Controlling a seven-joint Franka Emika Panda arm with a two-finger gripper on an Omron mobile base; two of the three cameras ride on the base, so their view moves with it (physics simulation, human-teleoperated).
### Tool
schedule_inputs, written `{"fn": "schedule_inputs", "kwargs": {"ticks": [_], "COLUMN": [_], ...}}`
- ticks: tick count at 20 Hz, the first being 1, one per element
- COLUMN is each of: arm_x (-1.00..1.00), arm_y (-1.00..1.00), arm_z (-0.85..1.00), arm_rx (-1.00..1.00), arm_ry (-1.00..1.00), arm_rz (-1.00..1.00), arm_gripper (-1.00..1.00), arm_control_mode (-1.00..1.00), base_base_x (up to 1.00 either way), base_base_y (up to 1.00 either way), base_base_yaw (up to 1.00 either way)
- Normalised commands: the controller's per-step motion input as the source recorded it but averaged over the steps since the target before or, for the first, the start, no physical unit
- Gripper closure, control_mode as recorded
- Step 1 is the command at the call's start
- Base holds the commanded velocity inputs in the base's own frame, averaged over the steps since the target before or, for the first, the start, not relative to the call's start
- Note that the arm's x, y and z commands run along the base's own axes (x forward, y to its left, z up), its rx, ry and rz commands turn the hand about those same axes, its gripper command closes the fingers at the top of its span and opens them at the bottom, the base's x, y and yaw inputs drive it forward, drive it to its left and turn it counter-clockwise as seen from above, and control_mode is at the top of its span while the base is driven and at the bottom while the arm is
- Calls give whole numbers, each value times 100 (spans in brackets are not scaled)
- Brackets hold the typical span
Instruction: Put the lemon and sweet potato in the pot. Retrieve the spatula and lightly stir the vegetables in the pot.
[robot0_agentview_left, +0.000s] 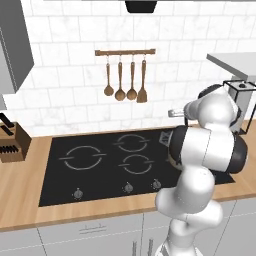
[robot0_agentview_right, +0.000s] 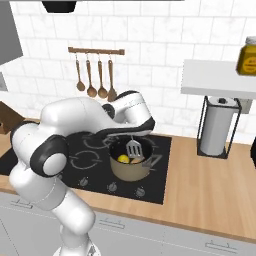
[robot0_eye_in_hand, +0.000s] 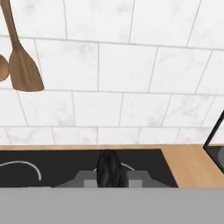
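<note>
Left base view first: the robot's own white arm blocks most of the right side of the hob (robot0_agentview_left: 100, 165), so the pot is hidden behind it. On the wall there's a rail with wooden spoons (robot0_agentview_left: 120, 82) and a wooden turner (robot0_agentview_left: 142, 85), and a knife block (robot0_agentview_left: 12, 140) sits at the far left of the worktop (robot0_agentview_left: 20, 200).

Right base view is much clearer: the pot (robot0_agentview_right: 130, 165) stands on the hob's near right burner, with the lemon (robot0_agentview_right: 123, 159) inside. The spatula (robot0_agentview_right: 133, 148) hangs head-down over the pot, its handle running up to the hand. Can make out the sweet potato beside the lemon. A paper towel holder (robot0_agentview_right: 217, 127) stands well off to the right, below a shelf (robot0_agentview_right: 215, 80) with a yellow jar (robot0_agentview_right: 247, 56).

Hand view: the tool (robot0_eye_in_hand: 108, 173) is clamped on the spatula's black handle, looking at the tiled wall, with the wooden turner at top left.
</note>
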Motion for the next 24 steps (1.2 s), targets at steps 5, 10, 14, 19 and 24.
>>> {"fn": "schedule_inputs", "kwargs": {"ticks": [5,10,14,19,24], "arm_x": [26,-6,-50,-61,-27], "arm_y": [-7,-37,-48,2,46], "arm_z": [-44,-51,-52,-10,89], "arm_rx": [1,7,11,7,2], "arm_ry": [0,0,-8,-12,-15], "arm_rz": [-1,-4,-5,-3,0], "arm_gripper": [100,100,100,100,100], "arm_control_mode": [-100,-100,-100,-100,-100], "base_base_x": [0,0,0,0,0], "base_base_y": [0,0,0,0,0], "base_base_yaw": [0,0,0,0,0]}}
